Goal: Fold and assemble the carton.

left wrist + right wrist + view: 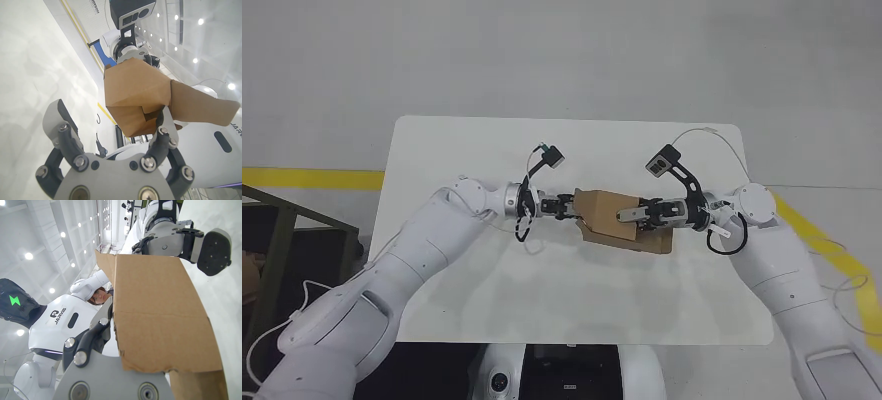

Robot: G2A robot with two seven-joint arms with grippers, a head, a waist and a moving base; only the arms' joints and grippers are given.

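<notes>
A brown carton (617,220) is held partly folded above the middle of the white table. My left gripper (565,206) is at its left end and open. In the left wrist view the carton (136,89) stands right ahead. One left finger (167,119) touches a flap at the carton's end, and the other finger (58,117) is off to the side, touching nothing. My right gripper (640,213) sits over the carton's right half, shut on a wall of it. In the right wrist view one finger (105,311) presses that wall (160,313), and the other is hidden behind the cardboard.
The white table (492,290) has bare surface beneath the carton. A thin cable (525,235) loops on it beside the left wrist. A dark rack (272,240) stands off the table's left edge, and yellow floor tape (312,178) runs behind it.
</notes>
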